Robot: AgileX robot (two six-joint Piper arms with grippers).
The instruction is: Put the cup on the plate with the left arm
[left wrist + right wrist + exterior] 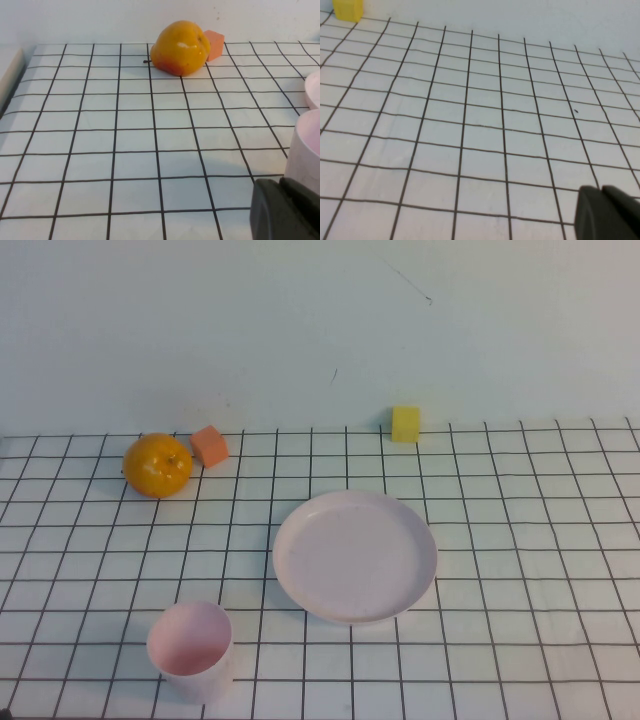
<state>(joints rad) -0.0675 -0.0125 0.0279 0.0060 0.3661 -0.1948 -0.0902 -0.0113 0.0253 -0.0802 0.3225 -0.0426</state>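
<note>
The pale pink cup (190, 650) stands upright on the gridded table near the front left, open end up. The round pale pink plate (355, 556) lies right of it and further back, apart from it. Neither arm shows in the high view. In the left wrist view my left gripper (280, 186) is shut and empty, well above the table, with the cup's wall (306, 145) close beside it and the plate's rim (314, 89) beyond. My right gripper (601, 192) is shut and empty over bare grid, far from both.
An orange fruit (157, 464) and a small orange-red cube (209, 446) sit at the back left; both show in the left wrist view, fruit (180, 47), cube (214, 44). A yellow cube (405, 424) stands at the back, behind the plate, also in the right wrist view (348, 10).
</note>
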